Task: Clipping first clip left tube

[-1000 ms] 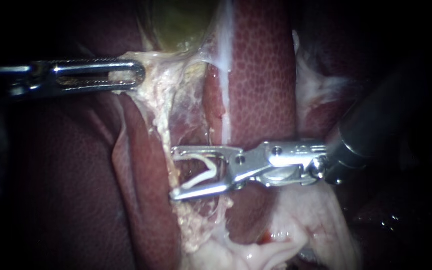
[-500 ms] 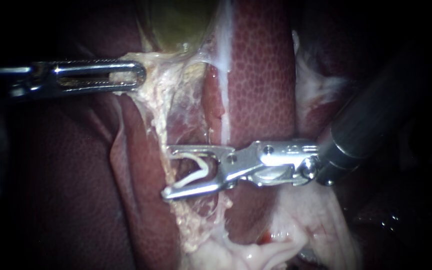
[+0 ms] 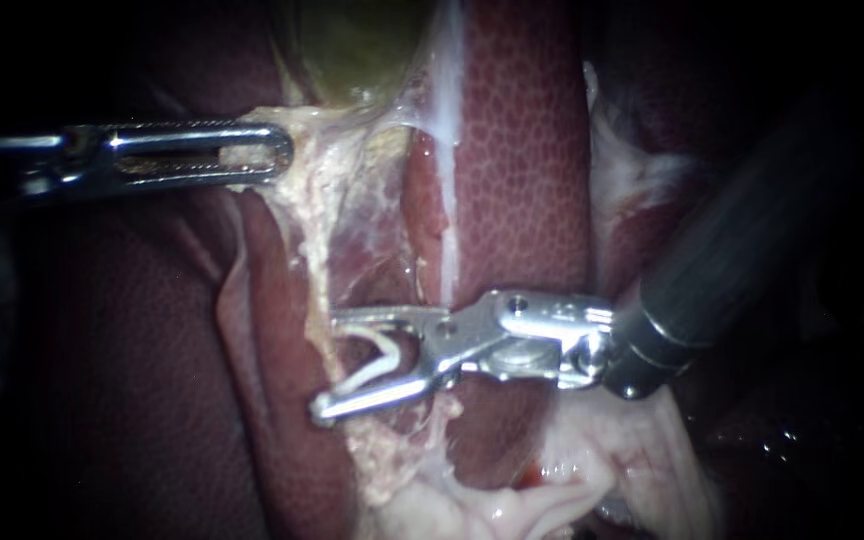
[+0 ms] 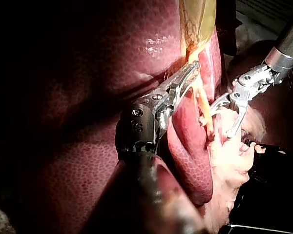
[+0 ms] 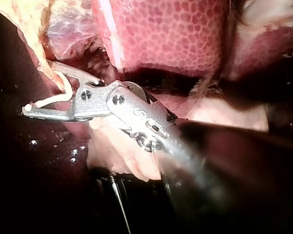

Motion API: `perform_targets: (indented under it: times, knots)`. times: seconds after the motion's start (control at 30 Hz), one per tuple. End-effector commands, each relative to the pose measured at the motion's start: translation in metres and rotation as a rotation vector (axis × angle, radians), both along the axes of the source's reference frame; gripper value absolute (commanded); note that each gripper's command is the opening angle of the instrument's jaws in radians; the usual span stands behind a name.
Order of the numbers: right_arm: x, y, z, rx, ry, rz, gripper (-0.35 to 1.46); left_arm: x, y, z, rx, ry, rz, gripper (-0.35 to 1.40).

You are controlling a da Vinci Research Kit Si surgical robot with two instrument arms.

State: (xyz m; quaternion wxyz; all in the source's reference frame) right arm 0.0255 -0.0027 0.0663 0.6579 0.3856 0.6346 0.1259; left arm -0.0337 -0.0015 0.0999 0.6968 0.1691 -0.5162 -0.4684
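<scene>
The right instrument's jaws stand wide, carrying an open white clip that appears to straddle the pale left tube; it is not yet squeezed closed. Beyond, the left instrument's jaws clamp pale tissue under the gallbladder.

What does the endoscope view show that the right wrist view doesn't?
Only the endoscope view shows the left instrument gripping pale tissue beneath the greenish gallbladder. Only the right wrist view shows the dark ground under the right instrument, crossed by a thin pale strand. Both show the right instrument holding a white clip, spread wide, against the mottled liver.
</scene>
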Motion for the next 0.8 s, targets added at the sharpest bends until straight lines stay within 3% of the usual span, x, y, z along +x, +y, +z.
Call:
perform_targets:
  times: [0.03,0.3,0.73,0.8]
  knots:
    - [0.0001,-0.0003,0.0002,0.009,0.002,-0.010,0.60,0.0000,0.0000,0.0000,0.000,0.000,0.000,-0.35]
    - [0.0010,-0.0019,0.0014,0.039,0.009,-0.045,0.60,0.0000,0.0000,0.0000,0.000,0.000,0.000,-0.35]
    - [0.0009,-0.0014,0.0021,0.039,0.004,-0.037,0.56,0.0000,-0.0001,0.0001,0.000,0.000,0.000,-0.35]
    - [0.0007,-0.0011,0.0021,0.045,0.002,-0.037,0.43,0.0000,-0.0001,0.0001,0.000,0.000,0.000,-0.35]
